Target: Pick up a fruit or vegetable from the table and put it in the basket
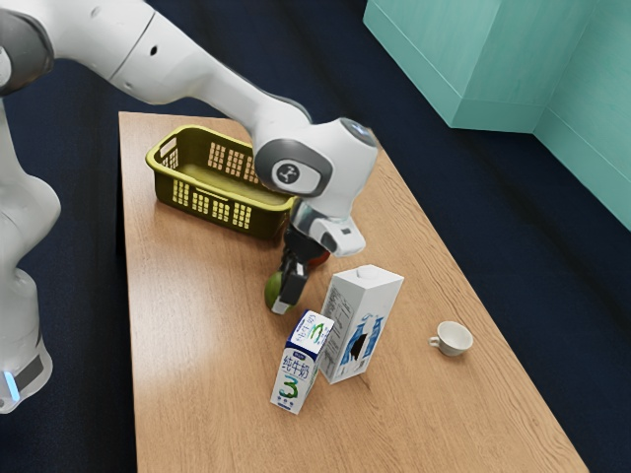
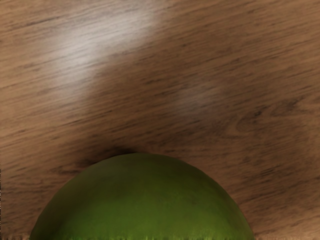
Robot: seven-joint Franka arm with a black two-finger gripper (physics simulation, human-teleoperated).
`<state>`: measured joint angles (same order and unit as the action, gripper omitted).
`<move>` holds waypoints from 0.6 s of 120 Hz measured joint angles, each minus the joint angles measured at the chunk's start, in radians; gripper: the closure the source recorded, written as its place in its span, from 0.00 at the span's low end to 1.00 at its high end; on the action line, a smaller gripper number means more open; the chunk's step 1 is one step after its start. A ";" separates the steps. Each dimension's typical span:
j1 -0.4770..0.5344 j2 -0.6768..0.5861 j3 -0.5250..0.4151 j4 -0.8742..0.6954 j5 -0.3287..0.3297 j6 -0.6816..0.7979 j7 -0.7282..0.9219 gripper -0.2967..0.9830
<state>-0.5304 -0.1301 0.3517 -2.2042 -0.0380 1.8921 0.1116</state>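
"Gripper [image 1: 282, 300] is right down at that green fruit [image 1: 273, 290], see it? From over here the fruit bulges out on the exterior view's left side of it."

"So, beside it or under it?"

"Under, I'd say. The wrist view has the fruit [image 2: 145, 202] big and round at its lower edge, just below the hand, bare wood beyond. No sideways reach wanted, as I judge it."

"Has it got hold?"

"Can't tell from where I'm standing, open or clamped. Can't swear the fruit is off the table [image 1: 197, 345] either."

"Which way round is the fruit lying?"

"Too much of it is hidden to pick out a long axis. Looks roundish to me."

"And then the basket [image 1: 158, 169]?"

"Toward the exterior view's upper left, back nearer the arm's side. If the grip is good, I'd want it straight up first, then over that rim. Mind the small carton [image 1: 296, 372], near the hand on the opposite side from the basket. Swing that way and it could go over."
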 joint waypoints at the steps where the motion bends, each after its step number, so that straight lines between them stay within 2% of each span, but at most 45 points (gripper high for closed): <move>1: -0.001 0.000 0.002 0.000 0.002 0.000 0.000 0.33; 12: 0.001 -0.003 0.012 0.003 0.029 0.006 -0.002 0.46; 33: -0.001 -0.005 0.018 0.037 0.057 0.029 -0.007 0.53; 52: 0.006 -0.006 0.030 0.207 0.106 -0.086 -0.011 0.51; 72: 0.010 -0.009 0.097 0.324 0.163 -0.224 -0.013 0.50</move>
<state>-0.5204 -0.1386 0.4489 -1.8803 0.1249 1.6684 0.0984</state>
